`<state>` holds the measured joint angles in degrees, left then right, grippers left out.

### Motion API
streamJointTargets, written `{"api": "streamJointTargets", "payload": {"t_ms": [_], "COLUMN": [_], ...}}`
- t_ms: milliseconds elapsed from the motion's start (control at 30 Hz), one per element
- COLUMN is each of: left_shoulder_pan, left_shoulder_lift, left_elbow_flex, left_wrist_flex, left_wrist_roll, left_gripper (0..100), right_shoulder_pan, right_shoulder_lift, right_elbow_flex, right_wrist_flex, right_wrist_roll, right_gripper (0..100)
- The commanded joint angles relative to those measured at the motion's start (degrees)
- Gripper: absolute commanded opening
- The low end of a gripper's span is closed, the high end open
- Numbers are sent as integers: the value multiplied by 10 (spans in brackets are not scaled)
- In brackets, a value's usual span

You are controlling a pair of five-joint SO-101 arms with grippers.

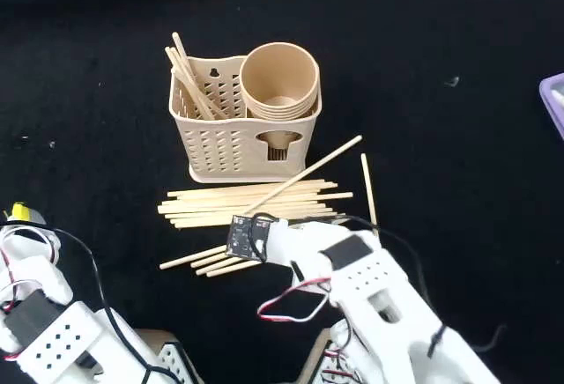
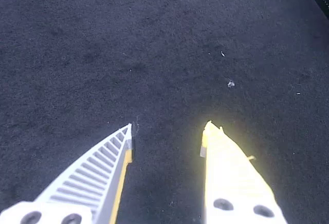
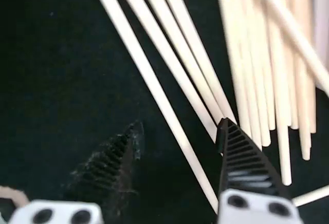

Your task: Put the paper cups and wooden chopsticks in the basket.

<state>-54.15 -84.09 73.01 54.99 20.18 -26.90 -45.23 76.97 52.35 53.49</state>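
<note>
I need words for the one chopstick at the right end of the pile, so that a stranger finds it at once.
Find the beige basket in the middle of the black table. In front of it lies a pile of chopsticks, side by side. At its right end one lone chopstick lies crosswise to them, on the bare cloth.
</note>
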Motion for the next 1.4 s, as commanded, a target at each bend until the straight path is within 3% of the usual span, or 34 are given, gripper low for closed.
{"api": "streamJointTargets", "payload": {"t_ms": [0,567,733,800,1367], "left_shoulder_pan": [0,0,0,0,0], "left_shoulder_lift": [-1,-1,-1,-1,-1], "left_elbow_flex": [-11,-11,-11,-11,-11], "left_wrist_flex": [-2,0,0,0,-1], "left_wrist_roll": [5,5,5,5,5], "left_gripper": [223,223,223,223,223], "right_shoulder_pan": [14,11,11,11,-37], "right_shoulder_lift": [44,198,203,197,-23], "right_elbow_flex": [-55,-110,-109,-109,-69], "right_wrist_flex": [-12,-12,-8,-8,118], "right_wrist_roll": [22,125,114,86,68], "right_gripper": [237,232,81,8,11]}}
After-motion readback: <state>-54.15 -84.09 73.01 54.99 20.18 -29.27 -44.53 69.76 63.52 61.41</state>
